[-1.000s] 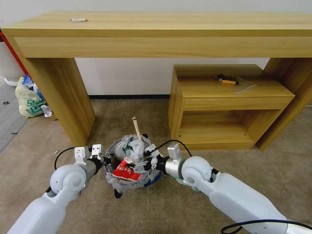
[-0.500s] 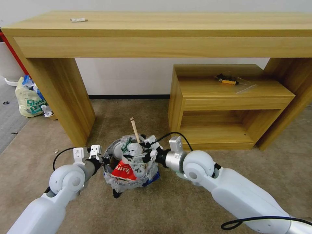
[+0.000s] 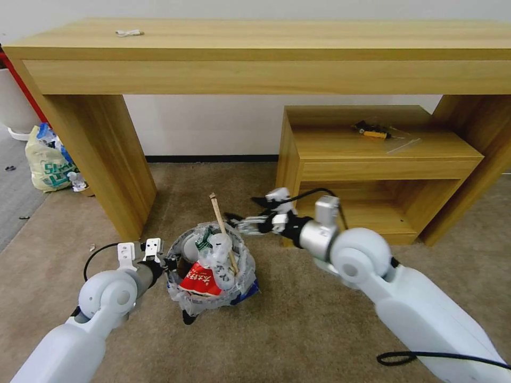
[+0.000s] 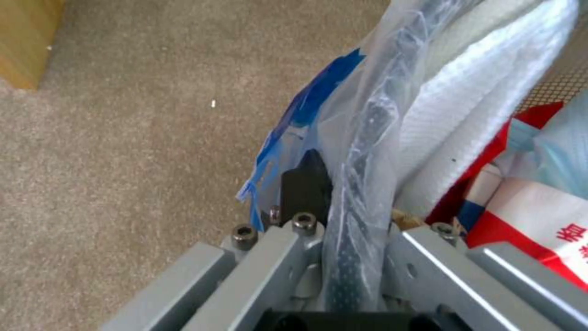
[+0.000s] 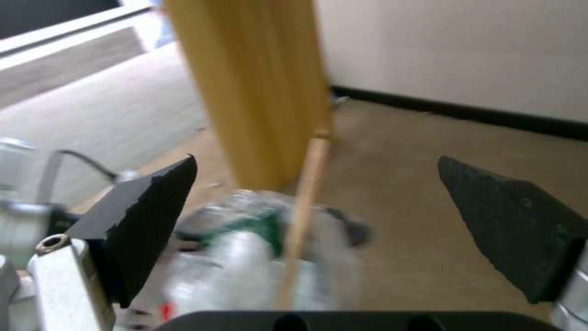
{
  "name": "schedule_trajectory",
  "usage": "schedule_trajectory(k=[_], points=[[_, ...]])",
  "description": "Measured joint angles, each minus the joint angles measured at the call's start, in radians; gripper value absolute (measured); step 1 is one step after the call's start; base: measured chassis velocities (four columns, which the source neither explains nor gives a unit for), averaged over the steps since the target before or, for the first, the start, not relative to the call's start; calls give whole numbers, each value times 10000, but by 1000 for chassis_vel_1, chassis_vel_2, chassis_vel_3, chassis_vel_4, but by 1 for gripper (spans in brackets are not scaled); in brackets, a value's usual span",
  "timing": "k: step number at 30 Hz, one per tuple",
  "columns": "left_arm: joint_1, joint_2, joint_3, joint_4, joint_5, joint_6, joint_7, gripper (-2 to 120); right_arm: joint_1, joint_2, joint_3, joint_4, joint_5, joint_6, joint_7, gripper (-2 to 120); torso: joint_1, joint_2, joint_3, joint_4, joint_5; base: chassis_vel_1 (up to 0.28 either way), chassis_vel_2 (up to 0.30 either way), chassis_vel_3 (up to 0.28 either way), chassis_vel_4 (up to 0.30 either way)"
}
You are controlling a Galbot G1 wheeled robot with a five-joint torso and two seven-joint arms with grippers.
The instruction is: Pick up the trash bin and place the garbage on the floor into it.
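The trash bin [image 3: 181,290] stands on the floor [image 3: 277,335], its clear liner packed with garbage: a red printed packet, a clear plastic bag [image 3: 219,249] and a wooden stick [image 3: 221,226] leaning out of the top. My left gripper [image 3: 167,263] is shut on the bin's left rim. In the left wrist view the gripper [image 4: 349,202] pinches the bagged rim [image 4: 367,133], beside a blue patch [image 4: 306,105]. My right gripper [image 3: 246,210] hangs open above the bin's far right side, holding nothing. The right wrist view shows this gripper [image 5: 315,168] spread wide, with the stick [image 5: 303,193] between its fingers and farther off.
A long wooden desk [image 3: 266,58] spans the back, its left leg [image 3: 101,154] just behind the bin. A low wooden shelf unit [image 3: 367,175] stands to the right. A pale-yellow shopping bag [image 3: 45,159] sits far left by the grey carpet strip [image 3: 13,197]. Open carpet lies in front.
My right gripper rose up and back to the right. The left gripper stayed on the rim.
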Motion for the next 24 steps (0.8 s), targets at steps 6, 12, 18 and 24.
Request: schedule_trajectory(k=[6, 12, 18, 24], points=[[382, 15, -366, -186, 13, 3, -92, 0, -1294, -5, 964, -150, -2076, 1650, 257, 100, 0, 0, 0, 16, -1, 0, 0, 0, 0], [238, 12, -257, -140, -47, 2, -118, 0, -3152, 165, 2635, -276, -3618, 3055, 191, 100, 0, 0, 0, 4, 0, 0, 0, 0, 0], [294, 101, -266, -89, -54, 3, -117, 0, -5335, 520, 4441, -496, -5101, 4844, -142, 100, 0, 0, 0, 7, 0, 0, 0, 0, 0], [304, 203, -331, -13, -117, 1, -107, 0, -7541, 1135, 6045, -534, -6552, 6878, -790, 100, 0, 0, -1, 9, -2, 0, 0, 0, 0]])
